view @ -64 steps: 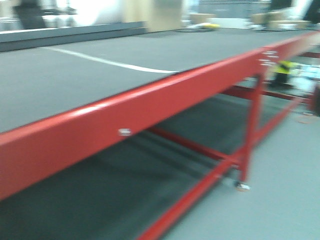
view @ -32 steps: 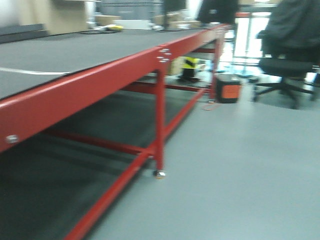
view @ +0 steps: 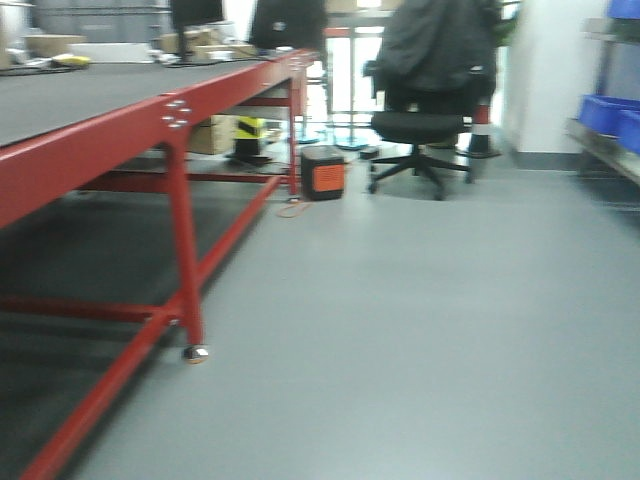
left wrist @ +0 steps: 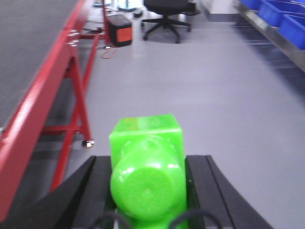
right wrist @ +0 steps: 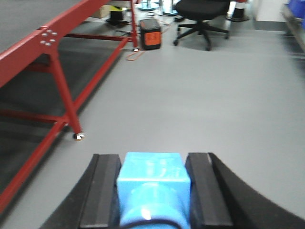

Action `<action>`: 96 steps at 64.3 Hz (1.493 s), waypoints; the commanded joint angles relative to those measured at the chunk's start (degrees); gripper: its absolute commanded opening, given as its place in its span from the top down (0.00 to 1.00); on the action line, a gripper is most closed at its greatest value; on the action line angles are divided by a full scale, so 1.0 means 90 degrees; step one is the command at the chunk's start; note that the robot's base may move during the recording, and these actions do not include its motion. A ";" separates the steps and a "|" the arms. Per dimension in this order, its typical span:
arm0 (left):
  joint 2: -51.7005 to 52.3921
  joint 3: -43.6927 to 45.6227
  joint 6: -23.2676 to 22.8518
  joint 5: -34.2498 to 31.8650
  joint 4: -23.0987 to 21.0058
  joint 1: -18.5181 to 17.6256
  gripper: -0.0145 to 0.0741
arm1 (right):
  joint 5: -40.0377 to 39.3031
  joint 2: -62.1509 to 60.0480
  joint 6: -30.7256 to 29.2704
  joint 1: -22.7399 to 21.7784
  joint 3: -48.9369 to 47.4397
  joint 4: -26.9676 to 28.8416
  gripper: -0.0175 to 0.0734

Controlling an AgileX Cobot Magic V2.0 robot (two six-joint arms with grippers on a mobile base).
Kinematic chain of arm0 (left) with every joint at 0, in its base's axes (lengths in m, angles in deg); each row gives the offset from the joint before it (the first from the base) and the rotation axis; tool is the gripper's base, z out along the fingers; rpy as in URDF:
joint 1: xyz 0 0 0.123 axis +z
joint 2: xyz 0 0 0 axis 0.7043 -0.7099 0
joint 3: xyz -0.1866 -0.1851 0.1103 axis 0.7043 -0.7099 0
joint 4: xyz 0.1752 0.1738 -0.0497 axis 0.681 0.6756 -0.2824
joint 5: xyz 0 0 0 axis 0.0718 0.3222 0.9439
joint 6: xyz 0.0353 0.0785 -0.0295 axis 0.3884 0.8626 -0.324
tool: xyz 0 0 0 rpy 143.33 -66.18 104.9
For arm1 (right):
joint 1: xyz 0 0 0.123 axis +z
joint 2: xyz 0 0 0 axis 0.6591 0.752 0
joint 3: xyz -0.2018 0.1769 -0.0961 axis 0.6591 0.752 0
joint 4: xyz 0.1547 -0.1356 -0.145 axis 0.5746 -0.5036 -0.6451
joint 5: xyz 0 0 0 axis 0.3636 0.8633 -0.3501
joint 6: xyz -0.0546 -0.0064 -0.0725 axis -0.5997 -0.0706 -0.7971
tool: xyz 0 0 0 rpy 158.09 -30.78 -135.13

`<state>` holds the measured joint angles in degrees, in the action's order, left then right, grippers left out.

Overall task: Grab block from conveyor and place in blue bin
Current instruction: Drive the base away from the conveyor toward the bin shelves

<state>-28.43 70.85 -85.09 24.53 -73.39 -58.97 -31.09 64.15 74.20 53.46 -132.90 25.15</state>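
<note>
The left gripper (left wrist: 147, 161) has its two black fingers (left wrist: 96, 187) closed narrow on a green block (left wrist: 147, 140), which fills the gap between them at lower centre of the left wrist view, one flat face forward. The right gripper (right wrist: 152, 158) likewise clamps a blue block (right wrist: 152, 174) between its fingers (right wrist: 106, 187), at lower centre of the right wrist view.

Both blocks hang above bare grey floor (view: 420, 330), well apart from the conveyor (view: 90, 150). The conveyor runs along the left edge of each view: dark grey belt on a red frame with silver bolts.

Blue bins (view: 606, 112) sit on a shelf at the upper right of the front view. An office chair (view: 420, 125) and an orange-and-black box (view: 322, 172) stand at upper centre.
</note>
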 commanded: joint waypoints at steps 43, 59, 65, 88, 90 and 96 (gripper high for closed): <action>0.0021 0.0007 -0.0050 -0.0133 0.0006 -0.0040 0.96 | -0.0122 -0.0014 -0.0041 -0.0019 -0.0043 -0.0066 0.99; 0.0021 0.0007 -0.0050 -0.0133 0.0006 -0.0040 0.96 | -0.0122 -0.0014 -0.0041 -0.0019 -0.0043 -0.0066 0.99; 0.0021 0.0007 -0.0050 -0.0133 0.0006 -0.0040 0.96 | -0.0122 -0.0014 -0.0041 -0.0019 -0.0043 -0.0066 0.99; 0.0021 0.0007 -0.0050 -0.0133 0.0006 -0.0040 0.96 | -0.0136 -0.0025 -0.0041 -0.0019 -0.0043 -0.0066 0.99; 0.0021 0.0007 -0.0050 -0.0133 0.0006 -0.0040 0.96 | -0.0136 -0.0025 -0.0041 -0.0019 -0.0043 -0.0066 0.99; 0.0021 0.0007 -0.0050 -0.0133 0.0006 -0.0040 0.96 | -0.0136 -0.0025 -0.0041 -0.0019 -0.0043 -0.0066 0.99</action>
<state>-28.40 70.85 -85.09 24.53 -73.39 -58.97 -31.09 64.15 74.20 53.46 -132.90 25.15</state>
